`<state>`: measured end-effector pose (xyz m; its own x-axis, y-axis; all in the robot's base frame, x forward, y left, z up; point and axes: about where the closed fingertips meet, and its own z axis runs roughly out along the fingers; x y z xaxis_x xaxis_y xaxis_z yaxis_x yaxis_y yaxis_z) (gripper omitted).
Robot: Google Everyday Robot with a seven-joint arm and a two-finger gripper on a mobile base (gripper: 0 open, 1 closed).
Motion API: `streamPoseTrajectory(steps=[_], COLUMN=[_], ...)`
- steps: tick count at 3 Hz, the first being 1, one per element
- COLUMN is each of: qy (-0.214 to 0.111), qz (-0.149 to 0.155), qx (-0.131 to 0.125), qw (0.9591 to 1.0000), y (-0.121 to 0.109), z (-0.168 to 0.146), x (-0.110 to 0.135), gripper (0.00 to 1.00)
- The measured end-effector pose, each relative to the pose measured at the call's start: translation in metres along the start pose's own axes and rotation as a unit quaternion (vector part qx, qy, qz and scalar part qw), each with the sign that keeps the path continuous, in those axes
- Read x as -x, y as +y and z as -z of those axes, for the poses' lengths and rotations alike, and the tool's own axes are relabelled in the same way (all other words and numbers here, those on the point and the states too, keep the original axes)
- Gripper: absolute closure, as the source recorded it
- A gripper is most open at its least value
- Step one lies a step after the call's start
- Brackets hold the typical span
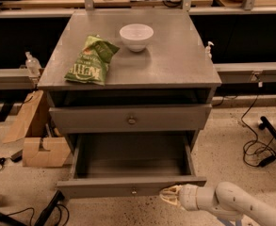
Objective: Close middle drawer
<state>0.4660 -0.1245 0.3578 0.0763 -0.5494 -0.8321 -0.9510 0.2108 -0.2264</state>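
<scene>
While pulled far out beneath the taller drawer (90, 119), middle drawer (104, 188), gripper (168, 196) low right at the right end of its front panel, pressed together.

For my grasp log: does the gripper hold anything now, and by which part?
Nothing appears held. The gripper sits at the right end of the front panel of the open middle drawer, away from its knob.

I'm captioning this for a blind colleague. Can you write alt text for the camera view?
The middle drawer of a grey cabinet stands pulled wide open, with the robot's gripper low near the right end of its front. A green chip bag and a white bowl sit on top of the cabinet.
</scene>
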Motion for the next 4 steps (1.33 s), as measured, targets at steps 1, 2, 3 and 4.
streamPoseTrajectory(steps=[1,2,3,4], qy=[-0.002,-0.006,-0.012,-0.013], qz=[0.001,0.007,0.016,0.017], qx=[0.001,0.002,0.002,0.002], qw=[1.0000,1.0000,0.9998,0.9998], y=[-0.001,-0.010,-0.034,-0.034], z=[-0.002,-0.010,-0.025,-0.026], x=[0.000,0.002,0.004,0.004], gripper=[1.00,1.00,1.00,1.00])
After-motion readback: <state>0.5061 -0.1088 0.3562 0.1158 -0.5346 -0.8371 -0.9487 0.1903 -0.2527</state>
